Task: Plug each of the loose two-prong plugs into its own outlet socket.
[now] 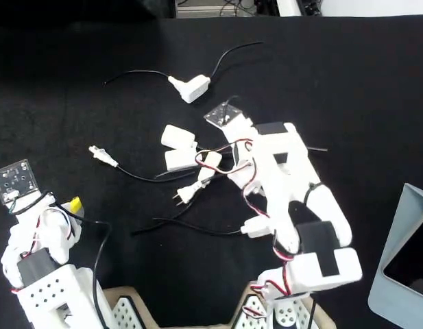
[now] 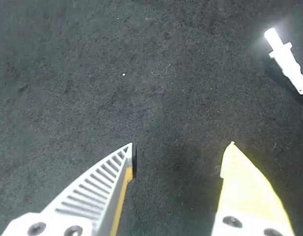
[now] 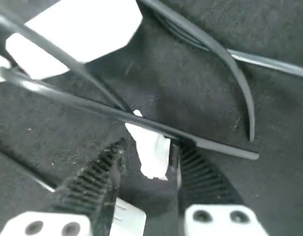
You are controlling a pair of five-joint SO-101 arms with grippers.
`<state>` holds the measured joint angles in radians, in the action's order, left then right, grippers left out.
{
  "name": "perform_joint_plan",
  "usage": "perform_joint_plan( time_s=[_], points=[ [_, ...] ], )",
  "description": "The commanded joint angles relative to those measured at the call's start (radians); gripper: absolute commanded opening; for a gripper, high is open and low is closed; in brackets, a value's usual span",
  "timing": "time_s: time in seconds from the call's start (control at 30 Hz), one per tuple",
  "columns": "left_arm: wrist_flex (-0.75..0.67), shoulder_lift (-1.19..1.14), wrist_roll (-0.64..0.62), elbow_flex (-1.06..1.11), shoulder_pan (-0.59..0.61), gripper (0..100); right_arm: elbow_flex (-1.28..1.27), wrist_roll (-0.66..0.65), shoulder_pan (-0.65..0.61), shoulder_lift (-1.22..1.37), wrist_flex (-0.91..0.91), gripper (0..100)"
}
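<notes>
Nearest the lens, ribbed fingers [image 3: 195, 172] of right gripper [image 3: 149, 144], parted and set on either side of small white plug [image 3: 152, 153]. Seemingly touching it on one side and not yet squeezed, though hard to be sure with black cable [image 3: 220, 146] crossing in front. Long axis of plug running straight away from the gripper, toward white socket block [image 3: 77, 29] just beyond. Farther off, left gripper [image 2: 180, 147] spread wide over bare black cloth [image 2: 117, 73], holding nothing, second plug [image 2: 287, 56] lying off to one side.
</notes>
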<state>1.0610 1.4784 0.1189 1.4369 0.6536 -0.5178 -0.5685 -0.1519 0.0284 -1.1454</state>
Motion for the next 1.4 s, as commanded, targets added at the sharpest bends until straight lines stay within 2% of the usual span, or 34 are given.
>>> perform_joint_plan(
  time_s=[0.0, 0.33, 0.57, 1.03, 1.2, 1.37],
  points=[
    [-0.02, 0.009, 0.002, -0.007, -0.012, 29, 0.031, -0.002, -0.017, -0.056, -0.009, 13.4],
    [-0.017, 0.009, 0.002, -0.007, -0.012, 29, 0.008, -0.006, 0.028, 0.021, 0.049, 13.2],
    [-0.018, 0.009, 0.002, -0.007, -0.012, 29, 0.002, -0.041, 0.046, 0.027, 0.048, 7.0],
    [-0.018, 0.009, 0.002, -0.007, -0.012, 29, -0.016, -0.06, 0.071, 0.028, 0.046, 7.3],
    [-0.017, 0.009, 0.002, -0.007, -0.012, 29, -0.019, -0.06, 0.074, 0.028, 0.046, 11.6],
    [-0.017, 0.009, 0.002, -0.007, -0.012, 29, -0.019, -0.06, 0.074, 0.028, 0.046, 10.0]
  ],
)
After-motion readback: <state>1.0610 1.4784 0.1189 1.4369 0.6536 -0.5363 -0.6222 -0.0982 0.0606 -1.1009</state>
